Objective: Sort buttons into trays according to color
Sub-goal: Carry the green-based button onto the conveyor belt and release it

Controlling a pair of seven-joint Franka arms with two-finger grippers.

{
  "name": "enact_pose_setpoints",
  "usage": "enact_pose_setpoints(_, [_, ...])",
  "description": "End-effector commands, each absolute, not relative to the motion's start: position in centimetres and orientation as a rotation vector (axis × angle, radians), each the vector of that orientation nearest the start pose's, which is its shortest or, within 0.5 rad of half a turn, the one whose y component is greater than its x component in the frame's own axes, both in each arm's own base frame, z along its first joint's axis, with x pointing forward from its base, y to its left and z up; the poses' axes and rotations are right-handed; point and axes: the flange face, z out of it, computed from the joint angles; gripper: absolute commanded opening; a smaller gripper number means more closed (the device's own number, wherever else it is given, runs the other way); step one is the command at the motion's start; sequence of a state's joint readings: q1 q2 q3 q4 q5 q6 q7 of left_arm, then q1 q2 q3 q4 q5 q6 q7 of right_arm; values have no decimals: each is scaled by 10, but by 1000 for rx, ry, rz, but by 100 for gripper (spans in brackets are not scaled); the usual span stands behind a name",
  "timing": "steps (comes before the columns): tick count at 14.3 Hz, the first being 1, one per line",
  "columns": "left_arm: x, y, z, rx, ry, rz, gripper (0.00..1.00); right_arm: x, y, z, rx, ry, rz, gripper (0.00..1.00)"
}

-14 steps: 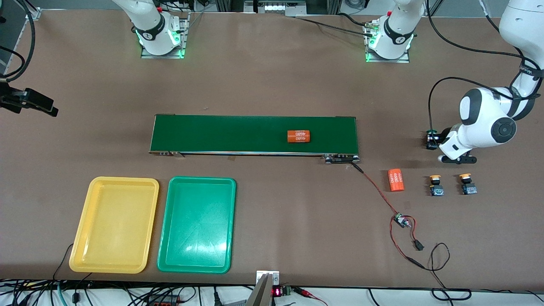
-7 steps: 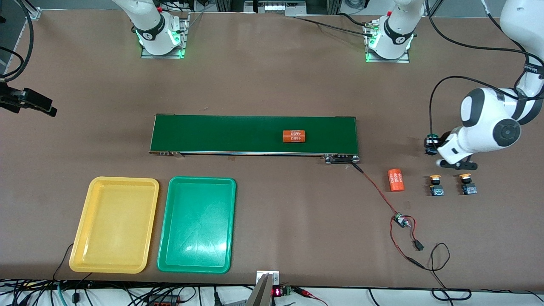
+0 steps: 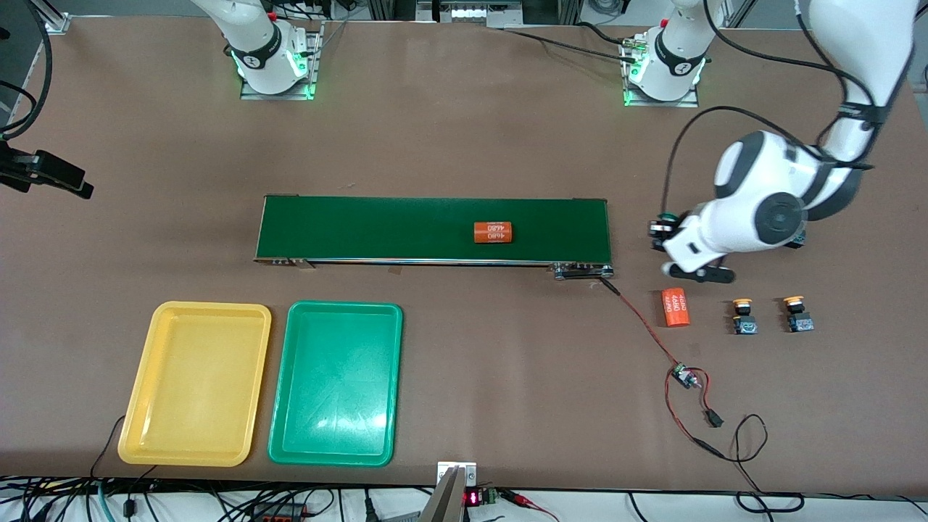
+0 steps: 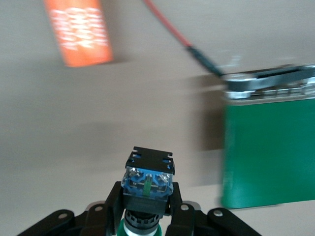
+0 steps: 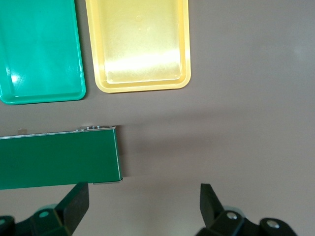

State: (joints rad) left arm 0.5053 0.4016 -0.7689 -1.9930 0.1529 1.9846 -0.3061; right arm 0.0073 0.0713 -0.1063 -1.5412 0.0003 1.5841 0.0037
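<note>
Now the left gripper pinches a green button aloft near the belt; a loose pinch could drop it, while the right gripper waits spread.

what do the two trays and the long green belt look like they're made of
Yellow tray and green tray: probably moulded plastic, glossy, since both show bright light glare and smooth rounded corners. Green belt: looks like matte rubber or coated fabric, flat and glare-free, with metal fittings at its ends; the exact material cannot be told.
</note>
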Motion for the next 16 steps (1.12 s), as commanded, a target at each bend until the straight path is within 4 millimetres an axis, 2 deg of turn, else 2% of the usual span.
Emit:
enact_pose_setpoints(1, [548,-214,297,-3200,-30,482,12,570,-57,603,-3147,178,39,100])
enact_pose_setpoints(3, [537,-265,289,-3234,-87,430,12,571,-59,603,-3147,181,39,100])
enact_pose_setpoints(4, [533,-282,284,-3246,-113,414,12,571,-59,603,-3148,181,37,100])
enact_pose_setpoints(7, [531,-285,275,-3250,-110,414,15,571,-59,602,-3148,183,37,100])
enact_pose_setpoints(8, [530,-285,273,-3246,-110,423,20,571,-63,602,-3147,193,37,100])
enact_pose_setpoints(9, [529,-284,270,-3241,-119,432,28,571,-66,601,-3146,200,39,100])
enact_pose_setpoints(10, [529,-282,269,-3234,-126,442,51,571,-67,601,-3146,205,39,100])
enact_pose_setpoints(11, [529,-279,269,-3231,-135,447,100,571,-68,600,-3146,207,44,100])
enact_pose_setpoints(14, [537,-273,279,-3230,-197,418,100,571,-69,600,-3146,210,44,100])
enact_pose_setpoints(15, [539,-270,287,-3213,-221,421,100,571,-69,600,-3146,210,42,100])
enact_pose_setpoints(16, [548,-263,304,-3195,-240,423,100,572,-69,600,-3146,210,39,100])
